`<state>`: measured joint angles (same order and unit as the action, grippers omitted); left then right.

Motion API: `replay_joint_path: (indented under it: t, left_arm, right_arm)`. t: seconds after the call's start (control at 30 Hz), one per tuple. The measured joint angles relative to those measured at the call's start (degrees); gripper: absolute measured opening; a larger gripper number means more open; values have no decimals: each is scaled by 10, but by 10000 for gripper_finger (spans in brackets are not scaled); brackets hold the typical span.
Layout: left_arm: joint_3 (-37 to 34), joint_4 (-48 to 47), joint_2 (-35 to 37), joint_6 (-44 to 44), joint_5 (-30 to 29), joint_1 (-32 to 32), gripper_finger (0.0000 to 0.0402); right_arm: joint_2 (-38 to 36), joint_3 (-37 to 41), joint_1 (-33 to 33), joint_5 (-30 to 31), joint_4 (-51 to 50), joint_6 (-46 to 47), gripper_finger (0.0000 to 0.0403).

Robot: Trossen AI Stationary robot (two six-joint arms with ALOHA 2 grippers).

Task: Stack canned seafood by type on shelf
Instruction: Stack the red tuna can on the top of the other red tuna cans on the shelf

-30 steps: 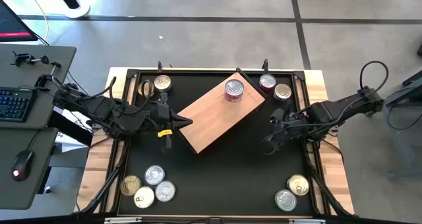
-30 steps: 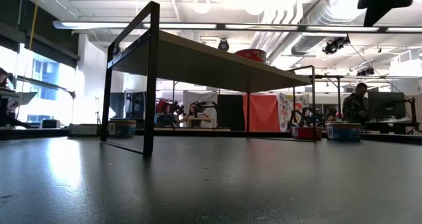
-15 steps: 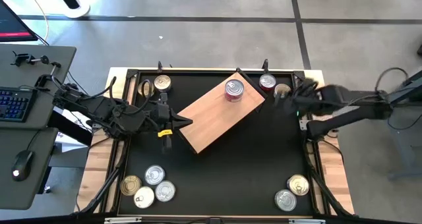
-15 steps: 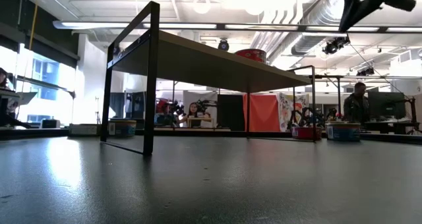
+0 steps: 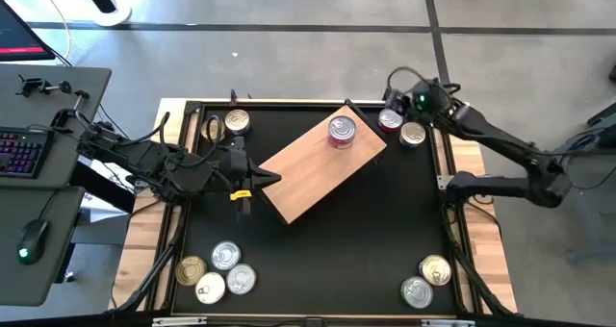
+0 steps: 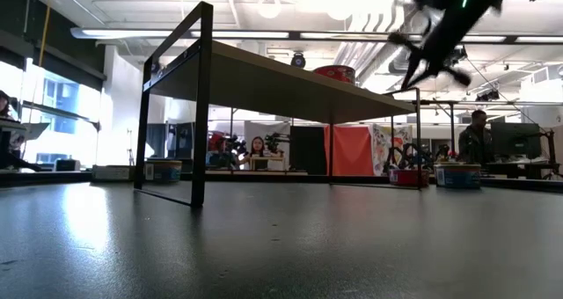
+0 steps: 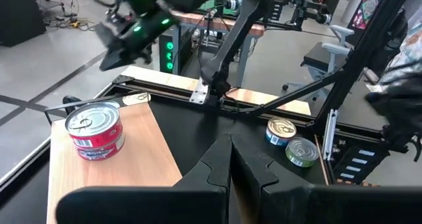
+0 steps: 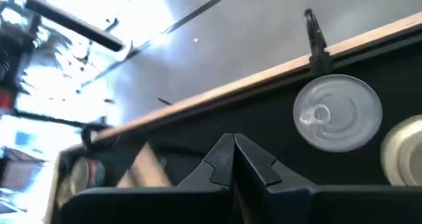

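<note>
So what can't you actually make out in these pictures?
- Tin labels: in the high view only the tops show, as on the silver tin.
- Right gripper: blurred in the low view.
- Shelf top: the low view sees it from below, so only the rim of the red-labelled stack shows.

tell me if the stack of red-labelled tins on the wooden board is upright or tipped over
Upright: two short red-labelled tins stand stacked on the light-brown wooden board, the upper one's silver pull-tab top facing up.
</note>
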<state>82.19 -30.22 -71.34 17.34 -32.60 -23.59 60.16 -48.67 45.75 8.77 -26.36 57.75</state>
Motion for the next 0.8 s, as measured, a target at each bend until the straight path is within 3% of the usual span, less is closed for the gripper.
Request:
replay_joint_path:
  t: [0.13, 0.23, 0.53, 0.8]
  left_arm:
    - [0, 0, 0, 0, 0, 0, 0]
    - [0, 0, 0, 0, -1, 0, 0]
    - [0, 0, 0, 1, -27, 0, 0]
    - [0, 0, 0, -10, -28, 0, 0]
  right_arm:
    - [54, 36, 110, -68, 93, 0, 0]
    - [110, 40, 149, -96, 116, -13, 0]
    - [262, -7, 158, -136, 76, -82, 0]
    - [312, -33, 153, -120, 21, -96, 0]
